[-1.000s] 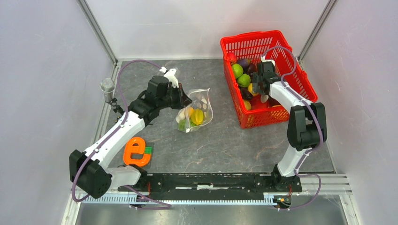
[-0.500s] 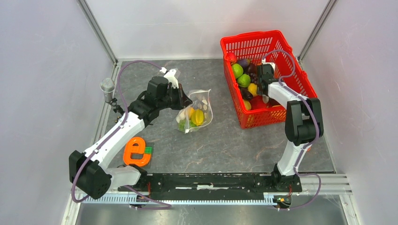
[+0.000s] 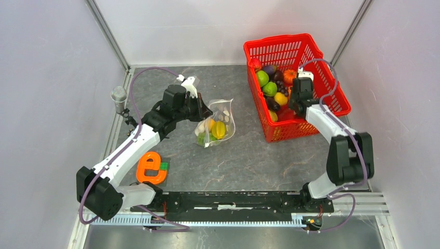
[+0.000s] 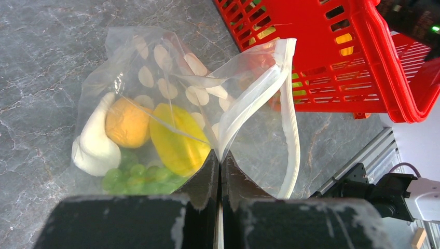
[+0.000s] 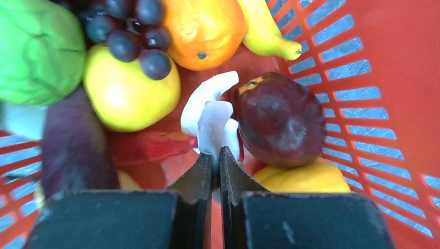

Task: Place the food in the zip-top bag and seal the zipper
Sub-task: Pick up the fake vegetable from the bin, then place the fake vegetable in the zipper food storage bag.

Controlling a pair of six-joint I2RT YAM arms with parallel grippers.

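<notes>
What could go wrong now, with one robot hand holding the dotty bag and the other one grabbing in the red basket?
1. The right gripper pinches only the thin tip of a white toy piece, so the piece might slip out when lifted.
2. That piece lies against a dark red fruit, which could get dragged or knocked along.
3. The left gripper holds the zip-top bag at one spot on its edge. The mouth sags narrow, so dropped food might miss.
</notes>
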